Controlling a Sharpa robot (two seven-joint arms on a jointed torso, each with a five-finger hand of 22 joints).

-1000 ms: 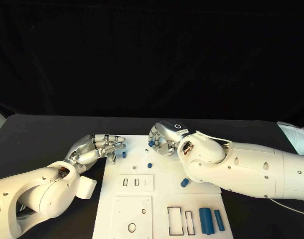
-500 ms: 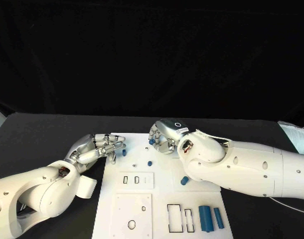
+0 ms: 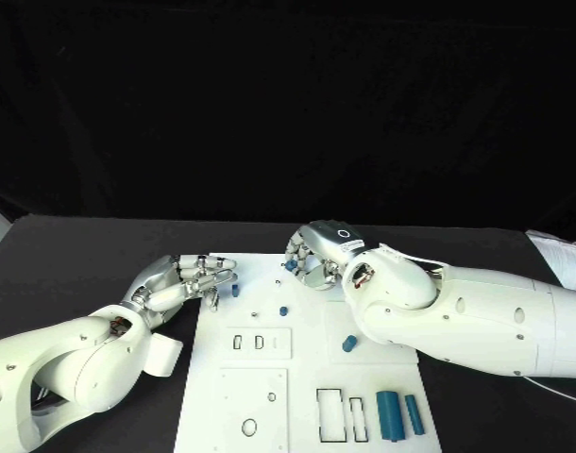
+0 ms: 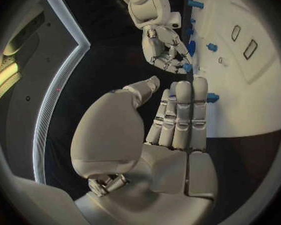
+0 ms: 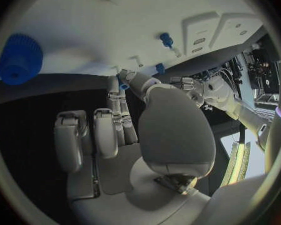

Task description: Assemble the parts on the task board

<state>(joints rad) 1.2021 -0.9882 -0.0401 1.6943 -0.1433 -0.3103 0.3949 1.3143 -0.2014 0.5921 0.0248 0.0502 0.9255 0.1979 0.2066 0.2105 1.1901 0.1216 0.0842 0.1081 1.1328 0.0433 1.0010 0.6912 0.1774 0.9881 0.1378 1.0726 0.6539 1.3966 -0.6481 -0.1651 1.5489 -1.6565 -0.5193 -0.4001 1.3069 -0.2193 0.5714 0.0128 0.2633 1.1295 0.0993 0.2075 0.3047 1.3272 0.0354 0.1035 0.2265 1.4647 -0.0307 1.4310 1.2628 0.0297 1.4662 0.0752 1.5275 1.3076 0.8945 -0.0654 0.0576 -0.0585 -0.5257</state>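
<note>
At the task board's (image 3: 309, 330) far edge | right hand (image 3: 318, 257), fingers pinching a small blue part (image 5: 122, 80) | left hand (image 3: 190, 280), fingers together, empty, above far-left corner | right nearer.

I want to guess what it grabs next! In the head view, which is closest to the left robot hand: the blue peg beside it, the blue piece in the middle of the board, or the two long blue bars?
From the left robot hand:
1. Blue peg, at the board's far left edge, right beside the fingers.
2. Blue piece, mid-board, toward the right arm.
3. Two long blue bars, near right corner of the task board, farthest.
</note>
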